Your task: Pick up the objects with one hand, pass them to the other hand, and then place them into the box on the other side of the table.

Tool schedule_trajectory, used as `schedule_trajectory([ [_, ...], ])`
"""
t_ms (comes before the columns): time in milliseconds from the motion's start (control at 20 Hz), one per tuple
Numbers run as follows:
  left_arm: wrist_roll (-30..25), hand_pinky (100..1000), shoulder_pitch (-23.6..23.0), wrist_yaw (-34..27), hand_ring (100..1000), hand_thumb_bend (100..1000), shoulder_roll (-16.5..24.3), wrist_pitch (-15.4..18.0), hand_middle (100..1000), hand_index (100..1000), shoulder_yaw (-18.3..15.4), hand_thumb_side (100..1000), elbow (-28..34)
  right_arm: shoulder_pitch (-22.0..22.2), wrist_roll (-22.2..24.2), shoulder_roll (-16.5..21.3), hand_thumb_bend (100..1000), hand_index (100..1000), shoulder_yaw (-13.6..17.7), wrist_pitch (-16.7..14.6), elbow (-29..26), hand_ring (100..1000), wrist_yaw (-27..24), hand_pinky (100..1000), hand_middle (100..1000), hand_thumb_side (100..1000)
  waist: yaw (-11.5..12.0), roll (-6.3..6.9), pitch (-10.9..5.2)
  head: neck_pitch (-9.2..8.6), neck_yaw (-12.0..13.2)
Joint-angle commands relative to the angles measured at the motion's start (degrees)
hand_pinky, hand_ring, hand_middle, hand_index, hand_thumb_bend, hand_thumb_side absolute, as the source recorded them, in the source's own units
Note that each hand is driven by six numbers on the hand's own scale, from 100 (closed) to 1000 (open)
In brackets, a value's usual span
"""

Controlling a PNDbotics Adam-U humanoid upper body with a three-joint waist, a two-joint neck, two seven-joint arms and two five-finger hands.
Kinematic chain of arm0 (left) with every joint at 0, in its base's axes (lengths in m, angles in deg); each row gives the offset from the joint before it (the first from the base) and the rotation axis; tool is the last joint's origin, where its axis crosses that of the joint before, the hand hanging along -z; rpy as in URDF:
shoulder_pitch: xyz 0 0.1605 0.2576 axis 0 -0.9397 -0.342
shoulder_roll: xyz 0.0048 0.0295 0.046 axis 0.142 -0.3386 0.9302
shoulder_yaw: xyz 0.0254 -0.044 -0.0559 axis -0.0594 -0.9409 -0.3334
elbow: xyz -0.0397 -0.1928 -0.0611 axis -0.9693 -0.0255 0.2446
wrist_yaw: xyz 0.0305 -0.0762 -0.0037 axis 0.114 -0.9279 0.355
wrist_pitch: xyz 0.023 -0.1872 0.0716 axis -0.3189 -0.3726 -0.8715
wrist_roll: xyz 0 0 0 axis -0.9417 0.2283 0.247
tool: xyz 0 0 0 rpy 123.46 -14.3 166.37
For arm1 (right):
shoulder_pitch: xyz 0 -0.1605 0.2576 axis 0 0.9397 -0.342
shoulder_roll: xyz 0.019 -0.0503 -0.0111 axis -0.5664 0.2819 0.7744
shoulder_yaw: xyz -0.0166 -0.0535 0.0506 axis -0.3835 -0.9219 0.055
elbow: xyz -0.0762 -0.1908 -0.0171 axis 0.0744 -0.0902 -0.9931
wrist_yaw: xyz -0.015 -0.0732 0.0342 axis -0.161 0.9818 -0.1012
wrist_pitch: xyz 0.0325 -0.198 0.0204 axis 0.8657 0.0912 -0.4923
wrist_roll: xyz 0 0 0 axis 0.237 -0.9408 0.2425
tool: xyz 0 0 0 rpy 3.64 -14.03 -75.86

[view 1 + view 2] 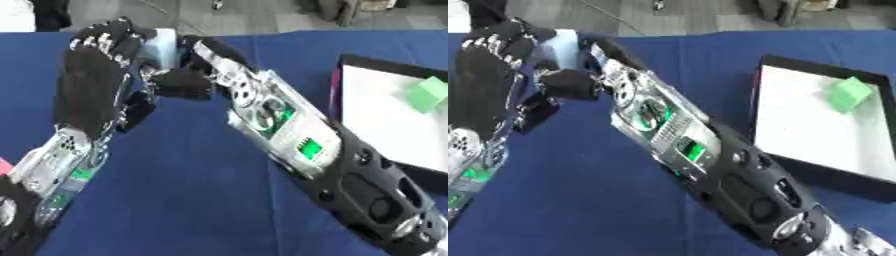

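Pale blue object [163, 47] half hidden between left hand [92, 85], right hand [188, 80]

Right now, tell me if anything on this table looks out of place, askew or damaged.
Nothing stands out. The left hand and right hand meet over the blue table around a pale blue object. A green block lies in the box at the right, tilted but inside, with nothing spilled.

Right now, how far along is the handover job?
Done: a green block already lies in the box on the right. In hand: both robot hands, left and right, meet around a pale blue object mid-pass. Left: releasing it to one robot hand and boxing it.
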Motion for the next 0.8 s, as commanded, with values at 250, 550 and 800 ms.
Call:
schedule_trajectory([
  [250, 0.3, 494, 1.0, 0.1, 502, 108, -0.1, 1.2, 506, 547, 0.6, 100, 3.2, -0.5, -3.6, 1.4, 100, 910, 1.6, 0.4, -1.1, 865, -1.9, 703, 710, 406, 0.0, 0.29, -0.92, -0.96, 0.0],
  [550, 0.8, 493, 1.4, -0.5, 501, 105, -0.4, 1.9, 506, 547, 0.8, 100, 3.9, -0.3, -7.4, 1.3, 100, 901, 1.2, 0.4, -1.1, 861, -7.9, 698, 695, 397, 0.1, 0.25, -0.93, -1.0, 0.0],
  [800, 1.6, 492, 1.6, -1.2, 501, 102, -0.5, 2.7, 505, 547, 1.0, 100, 4.3, -0.1, -10.9, 1.4, 100, 848, 1.0, 0.4, -1.5, 842, -13.4, 689, 625, 368, 0.1, 0.28, -0.94, -1.01, 0.0],
])
